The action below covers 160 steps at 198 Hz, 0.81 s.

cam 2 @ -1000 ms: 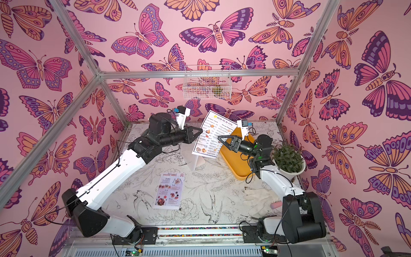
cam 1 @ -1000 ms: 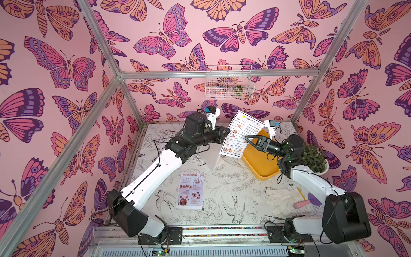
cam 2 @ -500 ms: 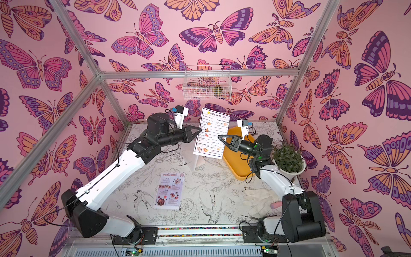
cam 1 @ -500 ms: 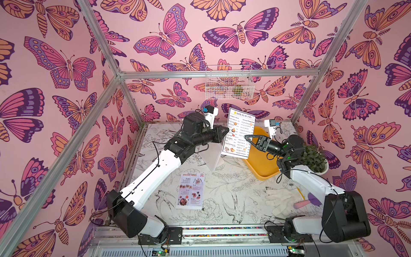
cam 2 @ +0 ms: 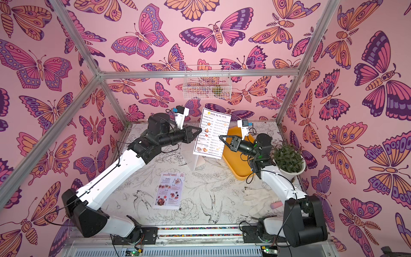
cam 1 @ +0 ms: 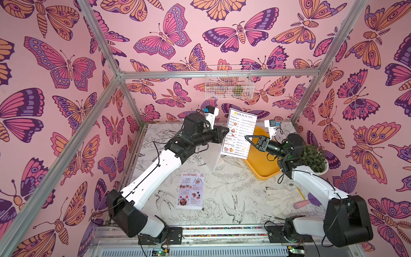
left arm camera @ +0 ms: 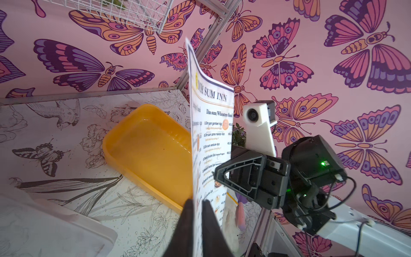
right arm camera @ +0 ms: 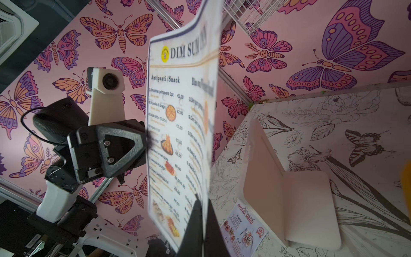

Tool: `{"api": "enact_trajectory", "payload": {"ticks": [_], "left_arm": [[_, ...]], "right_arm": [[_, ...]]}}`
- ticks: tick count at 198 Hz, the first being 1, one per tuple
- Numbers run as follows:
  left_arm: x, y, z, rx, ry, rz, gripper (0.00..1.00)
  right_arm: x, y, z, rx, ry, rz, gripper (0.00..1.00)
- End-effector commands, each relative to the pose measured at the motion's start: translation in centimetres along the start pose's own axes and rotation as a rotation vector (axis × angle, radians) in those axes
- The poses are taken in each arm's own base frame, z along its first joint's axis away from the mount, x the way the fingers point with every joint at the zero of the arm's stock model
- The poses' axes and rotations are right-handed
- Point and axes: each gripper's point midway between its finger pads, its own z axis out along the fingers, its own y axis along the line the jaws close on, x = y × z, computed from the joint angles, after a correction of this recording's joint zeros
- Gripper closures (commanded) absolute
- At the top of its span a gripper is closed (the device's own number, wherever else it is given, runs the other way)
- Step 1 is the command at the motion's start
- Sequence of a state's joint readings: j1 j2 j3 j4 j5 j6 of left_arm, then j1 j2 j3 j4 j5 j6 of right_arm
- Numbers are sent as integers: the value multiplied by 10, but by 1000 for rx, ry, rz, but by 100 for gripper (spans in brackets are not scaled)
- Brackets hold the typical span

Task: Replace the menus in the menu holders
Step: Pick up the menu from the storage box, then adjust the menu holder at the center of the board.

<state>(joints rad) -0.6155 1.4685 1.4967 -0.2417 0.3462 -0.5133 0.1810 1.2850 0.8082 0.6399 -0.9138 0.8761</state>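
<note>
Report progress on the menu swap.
Done: holder stands empty. In hand: DIM SUM INN menu upright in the air, right tool shut on one edge, left tool at the opposite edge. Left: sliding a menu into the holder; SPECIAL MENU lies flat on the table.

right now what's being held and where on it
The DIM SUM INN menu: right gripper shut on one side edge; left gripper at the opposite edge, grip unclear.

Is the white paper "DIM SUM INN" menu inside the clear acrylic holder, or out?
Out. The right gripper holds the menu in the air; the holder stands empty.
</note>
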Motion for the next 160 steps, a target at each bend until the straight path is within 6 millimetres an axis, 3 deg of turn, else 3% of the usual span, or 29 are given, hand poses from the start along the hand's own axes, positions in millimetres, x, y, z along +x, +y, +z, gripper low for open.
{"api": "enact_trajectory", "payload": {"ticks": [1,18,47,70,92,133,160], "left_arm": [[13,32,6,-132,23,-12,55],[20,52,3,-234,34,-15,35],[32,90,-13,-437,48,6,15],[45,131,-38,-657,53,23,15],[68,180,-48,-800,135,-12,19],[87,241,-35,-893,213,-54,22],[90,266,-14,-906,246,-36,23]], "right_arm": [[-11,11,-2,86,-15,-91,97],[-7,8,-4,194,0,-145,100],[-2,7,2,344,26,-244,100],[-5,8,6,479,40,-336,100],[-11,11,9,590,49,-405,100],[-19,30,19,731,38,-547,100],[-22,44,26,746,40,-601,100]]}}
